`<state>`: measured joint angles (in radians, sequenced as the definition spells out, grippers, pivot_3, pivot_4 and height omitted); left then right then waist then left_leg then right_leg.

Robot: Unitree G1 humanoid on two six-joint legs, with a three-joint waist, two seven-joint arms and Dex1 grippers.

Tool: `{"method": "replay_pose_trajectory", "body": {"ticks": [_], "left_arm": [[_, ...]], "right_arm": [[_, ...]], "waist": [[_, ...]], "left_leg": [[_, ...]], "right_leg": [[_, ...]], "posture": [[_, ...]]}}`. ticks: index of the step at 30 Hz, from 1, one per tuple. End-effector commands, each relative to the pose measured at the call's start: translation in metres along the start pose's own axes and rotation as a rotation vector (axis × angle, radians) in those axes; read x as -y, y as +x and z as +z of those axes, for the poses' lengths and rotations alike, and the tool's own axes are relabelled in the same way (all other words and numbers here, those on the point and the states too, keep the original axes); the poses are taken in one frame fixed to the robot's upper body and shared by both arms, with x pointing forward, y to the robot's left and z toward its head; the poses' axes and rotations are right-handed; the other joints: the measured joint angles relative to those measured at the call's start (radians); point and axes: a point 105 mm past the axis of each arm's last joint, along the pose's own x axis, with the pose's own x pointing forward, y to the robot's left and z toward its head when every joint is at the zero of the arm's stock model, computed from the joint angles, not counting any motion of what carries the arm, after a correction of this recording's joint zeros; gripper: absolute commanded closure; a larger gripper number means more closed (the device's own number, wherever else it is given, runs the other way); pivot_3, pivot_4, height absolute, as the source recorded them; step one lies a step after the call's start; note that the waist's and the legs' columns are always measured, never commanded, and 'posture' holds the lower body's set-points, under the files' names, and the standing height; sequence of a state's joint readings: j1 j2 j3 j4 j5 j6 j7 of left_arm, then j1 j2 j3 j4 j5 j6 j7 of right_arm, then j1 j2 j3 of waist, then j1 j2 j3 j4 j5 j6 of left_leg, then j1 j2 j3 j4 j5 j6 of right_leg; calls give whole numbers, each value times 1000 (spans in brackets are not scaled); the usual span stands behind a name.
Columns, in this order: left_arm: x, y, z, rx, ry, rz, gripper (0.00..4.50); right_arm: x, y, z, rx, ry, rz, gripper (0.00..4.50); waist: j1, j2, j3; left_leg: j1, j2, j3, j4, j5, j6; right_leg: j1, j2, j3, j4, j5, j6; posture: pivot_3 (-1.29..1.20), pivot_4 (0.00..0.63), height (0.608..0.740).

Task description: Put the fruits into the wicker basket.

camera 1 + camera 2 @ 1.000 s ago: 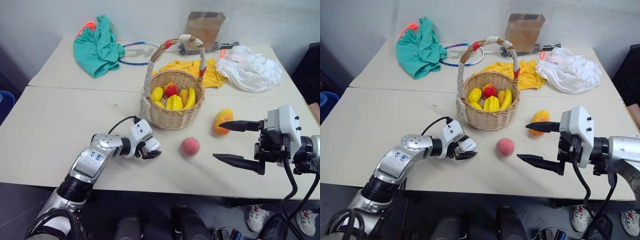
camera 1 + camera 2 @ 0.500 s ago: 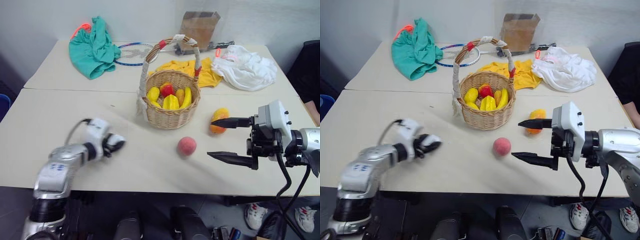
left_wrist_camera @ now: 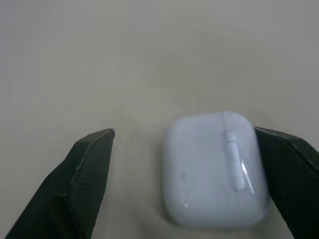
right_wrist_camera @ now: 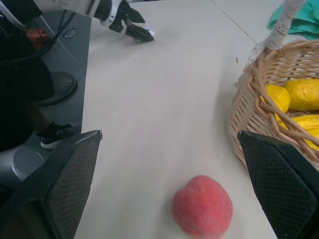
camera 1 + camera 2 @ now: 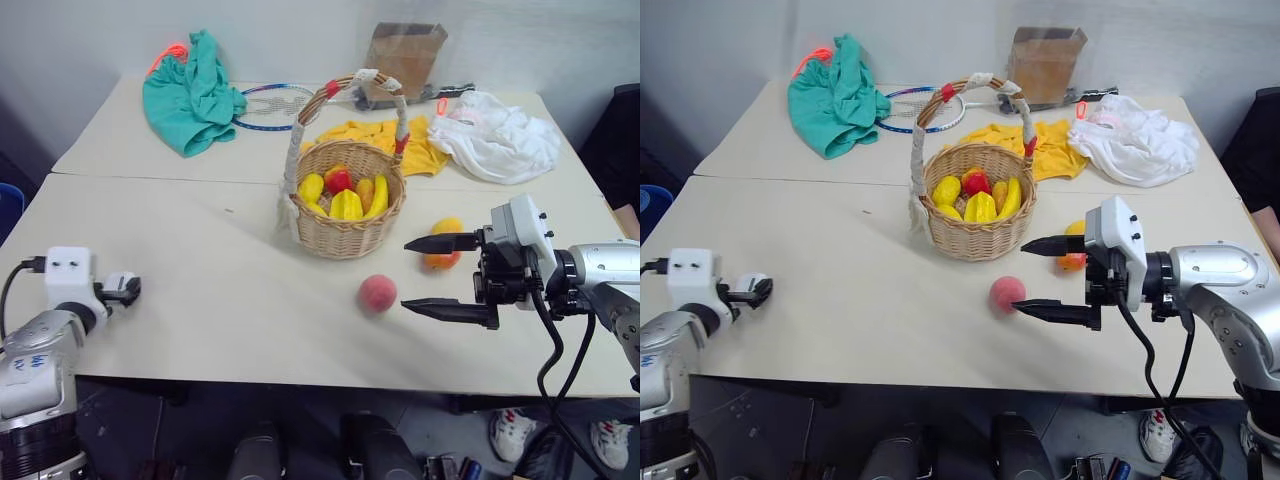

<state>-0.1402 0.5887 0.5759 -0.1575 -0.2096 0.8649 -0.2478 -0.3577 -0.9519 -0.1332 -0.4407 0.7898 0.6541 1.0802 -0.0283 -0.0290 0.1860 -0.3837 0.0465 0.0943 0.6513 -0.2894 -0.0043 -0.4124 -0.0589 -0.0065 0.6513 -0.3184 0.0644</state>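
**Reaching for the peach with wide-open jaws**

Holding our right gripper (image 5: 420, 272) over the near right part of the table (image 5: 200, 250), we are keeping its two black fingers spread wide, one above the other, with nothing between them. The lower fingertip is hanging just right of the peach (image 5: 378, 293), not touching it as far as we can tell; in the right wrist view the peach (image 4: 202, 204) is lying on the bare tabletop between the two fingers (image 4: 65, 179), apart from both. The upper fingertip is reaching past the mango (image 5: 443, 243), which is sitting just behind it, to the right of the wicker basket (image 5: 345, 215).

The basket is standing upright in the middle of the table, already carrying several yellow fruits and a red one. Peach and mango are both lying outside it, the peach near and slightly right of it.

Our left gripper (image 5: 753, 291) is sitting far out at the near left edge of the table. Its jaws are standing open around a small white case (image 3: 213, 169). One finger (image 3: 289, 174) appears to be right against the case's side, while the other is standing clear of it.

Beyond the basket, a teal cloth (image 5: 195, 90), a yellow cloth (image 5: 385, 135), a white cloth (image 5: 500, 135) and a cardboard box (image 5: 405, 55) are lying on the far table.
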Motion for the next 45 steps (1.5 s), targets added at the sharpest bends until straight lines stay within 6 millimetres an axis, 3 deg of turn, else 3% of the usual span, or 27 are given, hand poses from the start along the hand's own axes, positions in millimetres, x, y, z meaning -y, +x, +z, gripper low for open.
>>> {"method": "replay_pose_trajectory", "body": {"ticks": [1,3,6,8,11,13,16,18,23,28,33,45], "left_arm": [[2,-35,70,267,-99,-208,34],[19,-67,107,403,-83,-437,34],[56,-96,122,414,50,-720,34],[88,-116,115,357,201,-950,34],[115,-138,101,271,346,-1190,34],[132,-152,99,239,415,-1352,34],[145,-153,103,235,488,-1451,34],[153,-150,104,245,510,-1498,34],[163,-139,102,243,540,-1539,34],[172,-125,101,259,580,-1557,34],[181,-119,105,291,604,-1570,34],[186,-122,106,307,612,-1582,34]], "right_arm": [[7,-20,5,-3,-10,-96,0],[9,-36,-1,-21,23,-170,0],[7,-53,-12,-38,75,-254,0],[5,-60,-22,-42,116,-315,0],[1,-67,-34,-51,158,-372,0],[-4,-82,-45,-92,189,-431,0],[-11,-106,-51,-133,217,-500,0],[-19,-112,-54,-160,224,-497,0],[-23,-88,-56,-144,203,-423,0],[5,-26,-78,-31,296,-433,0],[13,20,-95,-55,263,-425,0],[25,68,-114,-59,260,-416,0]], "waist": [[1,-1,0],[6,-6,1],[6,-4,-1],[5,-1,-2],[1,0,-1],[0,0,-1],[3,1,-1],[4,2,-1],[-10,2,-1],[-12,-3,0],[1,-1,1],[-3,-1,0]], "left_leg": [[0,0,0,0,0,0],[-3,0,-2,1,1,-1],[-2,0,-4,0,3,-7],[0,-2,-2,-2,3,-6],[0,-2,-2,-3,3,-6],[0,-2,-2,-3,3,-6],[1,-1,-2,-4,2,-3],[1,-2,-2,-4,2,-2],[3,0,1,-3,2,-2],[7,3,1,-4,2,-6],[5,2,4,-2,3,-10],[-2,2,3,4,2,-8]], "right_leg": [[0,0,0,0,0,0],[-1,0,-3,0,0,-1],[1,-2,-4,-4,-1,-1],[4,-3,-3,-7,-1,-1],[4,-3,-3,-6,-1,-1],[3,-1,-3,-5,-1,-1],[3,0,-3,-5,-1,-2],[4,1,-3,-5,-1,-2],[4,6,3,-5,0,0],[5,15,11,-4,0,-1],[0,14,13,-2,-1,-1],[-4,14,12,2,-1,1]], "posture": [[0,150,740],[0,150,740],[0,150,740],[0,150,740],[0,150,740],[0,150,740],[0,150,740],[0,150,740],[0,150,740],[0,150,740],[0,150,740],[0,150,740]]}}
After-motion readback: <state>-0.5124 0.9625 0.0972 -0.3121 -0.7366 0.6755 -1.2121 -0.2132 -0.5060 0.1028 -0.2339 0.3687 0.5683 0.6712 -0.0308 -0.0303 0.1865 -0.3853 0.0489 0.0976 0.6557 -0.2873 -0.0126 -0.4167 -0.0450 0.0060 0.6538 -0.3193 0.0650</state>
